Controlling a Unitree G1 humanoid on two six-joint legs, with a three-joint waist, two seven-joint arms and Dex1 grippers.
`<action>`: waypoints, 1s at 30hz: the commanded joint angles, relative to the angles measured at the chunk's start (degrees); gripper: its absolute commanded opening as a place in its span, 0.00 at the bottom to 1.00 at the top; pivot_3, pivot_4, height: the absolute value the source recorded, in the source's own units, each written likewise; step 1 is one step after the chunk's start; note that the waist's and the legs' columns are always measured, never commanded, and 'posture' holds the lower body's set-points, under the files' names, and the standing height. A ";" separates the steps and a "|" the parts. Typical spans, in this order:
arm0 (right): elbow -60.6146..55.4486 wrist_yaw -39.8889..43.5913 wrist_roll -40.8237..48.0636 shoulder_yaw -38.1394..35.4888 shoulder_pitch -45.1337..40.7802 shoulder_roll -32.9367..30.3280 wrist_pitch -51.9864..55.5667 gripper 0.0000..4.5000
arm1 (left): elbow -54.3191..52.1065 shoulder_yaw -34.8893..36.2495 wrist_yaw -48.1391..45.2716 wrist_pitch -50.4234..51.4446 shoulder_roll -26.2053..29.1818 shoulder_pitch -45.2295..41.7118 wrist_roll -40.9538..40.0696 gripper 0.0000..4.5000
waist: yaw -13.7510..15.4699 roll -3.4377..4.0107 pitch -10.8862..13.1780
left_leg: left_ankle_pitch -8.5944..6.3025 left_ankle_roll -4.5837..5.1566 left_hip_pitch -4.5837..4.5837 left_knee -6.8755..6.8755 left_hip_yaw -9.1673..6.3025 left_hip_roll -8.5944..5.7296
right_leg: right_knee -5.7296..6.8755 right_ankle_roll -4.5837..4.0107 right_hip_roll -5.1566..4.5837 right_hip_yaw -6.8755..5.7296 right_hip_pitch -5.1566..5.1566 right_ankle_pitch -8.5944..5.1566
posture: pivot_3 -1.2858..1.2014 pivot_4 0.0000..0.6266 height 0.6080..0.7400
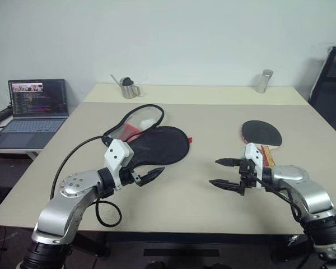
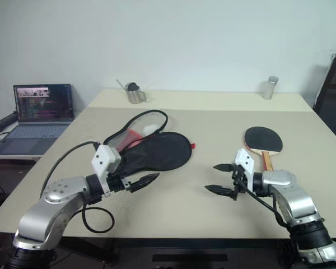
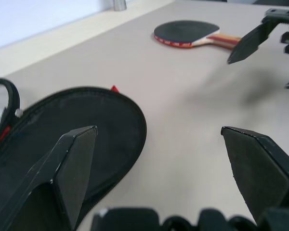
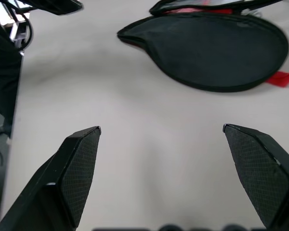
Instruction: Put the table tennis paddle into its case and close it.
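Left gripper (image 1: 152, 176): my fingers stood spread wide and empty, hovering over the table (image 1: 201, 120) just beside the near edge of the case, touching nothing
Right gripper (image 1: 225, 173): my fingers were likewise parted and empty, held above bare tabletop, with the paddle just behind my wrist
Paddle (image 1: 261, 134): it lay flat on the table to my right, black face up, its pale red-striped handle pointing back toward my right arm, well apart from the case
Case (image 1: 157, 144): it lay on the table to my left, unzipped, the black half flat on the surface and the other half folded back behind it, showing red and a white patch inside
Case rim (image 1: 151, 107): a thin black loop curved round the far side of the open case
Back of the table: a small metal watering can (image 1: 126, 87) stood at the far left and a metal shaker (image 1: 264, 81) at the far right
Side desk: an open laptop (image 1: 33, 112) sat with its screen lit, off to my left
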 commanded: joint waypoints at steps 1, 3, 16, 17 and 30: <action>-2.56 0.00 0.32 -1.37 -0.82 -2.33 1.58 0.99 | 2.25 -0.56 0.41 -1.73 -0.87 -2.49 1.41 1.00 | 0.08 0.00 0.00 | 0.00 0.00 0.00 0.02 -0.01 -0.01 | 0.00 0.00 0.00 -0.01 0.01 0.00 | 0.52 0.24 1.00; -1.32 0.53 -0.54 -1.15 -1.16 -3.48 0.82 0.99 | 4.36 -2.03 0.71 -3.60 -1.86 -3.53 3.16 1.00 | 0.14 -0.01 0.00 | 0.00 0.00 0.00 0.04 -0.01 -0.04 | 0.00 0.00 0.00 -0.02 0.03 0.01 | 0.52 0.24 1.00; -4.87 -0.46 2.89 -3.36 -5.92 -4.88 5.50 0.99 | 7.35 1.39 -1.03 -6.94 -1.97 -0.62 3.64 1.00 | -0.01 -0.04 0.01 | -0.06 0.03 -0.03 0.04 0.02 -0.02 | -0.08 0.00 -0.02 0.01 0.03 0.01 | 0.52 0.24 1.00; -5.39 -0.66 3.08 -3.33 -6.21 -4.78 5.99 0.99 | 7.35 2.25 -1.41 -7.10 -1.29 0.33 3.46 1.00 | -0.05 -0.04 0.01 | -0.06 0.03 -0.03 0.04 0.02 -0.01 | -0.08 0.00 -0.02 0.01 0.03 0.01 | 0.52 0.24 1.00; -12.70 -4.36 7.39 -4.64 -5.15 -2.95 9.76 0.99 | 36.28 1.15 -12.90 -21.04 9.46 -10.05 11.48 1.00 | 0.33 -0.06 0.01 | -0.12 -0.02 -0.11 0.04 -0.06 0.01 | -0.23 0.00 -0.09 -0.08 0.00 0.01 | 0.52 0.24 1.00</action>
